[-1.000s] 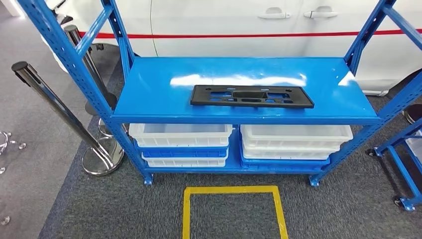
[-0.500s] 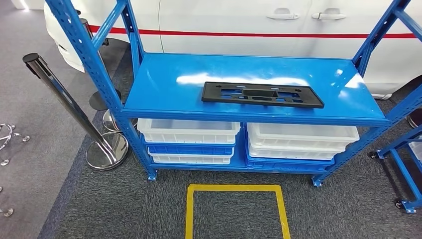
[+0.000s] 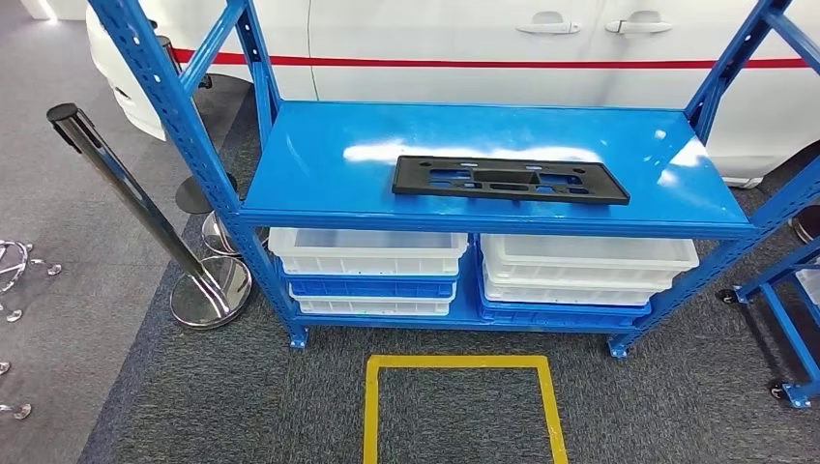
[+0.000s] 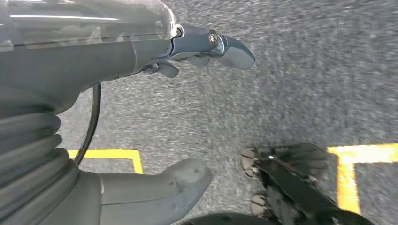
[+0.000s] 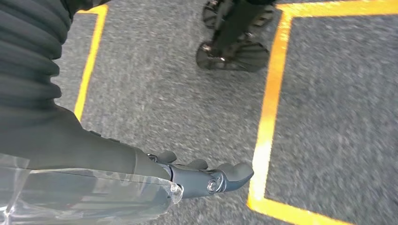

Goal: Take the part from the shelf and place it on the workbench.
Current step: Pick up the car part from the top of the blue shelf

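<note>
Approaching the blue steel shelf [image 3: 319, 164] appears to be the step in hand; nothing is grasped yet. Part [image 3: 510, 180]: flat, long, black moulded panel with cut-outs, matte, lying on the glossy upper deck, toward its front edge. Left hand [image 4: 155, 117] hangs over speckled grey carpet, thumb and fingers apart, empty. Right hand [image 5: 187, 180] likewise, fingers loosely extended, holding nothing. Next move, as judged: raise both arms to the panel's ends; thin profile calls for an edge grip

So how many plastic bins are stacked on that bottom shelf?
6, in two stacks of three, the left white, blue, white, the right white, white, blue: the left stack sits under the black part, the right stack beside it. More could be hidden behind them.
</note>
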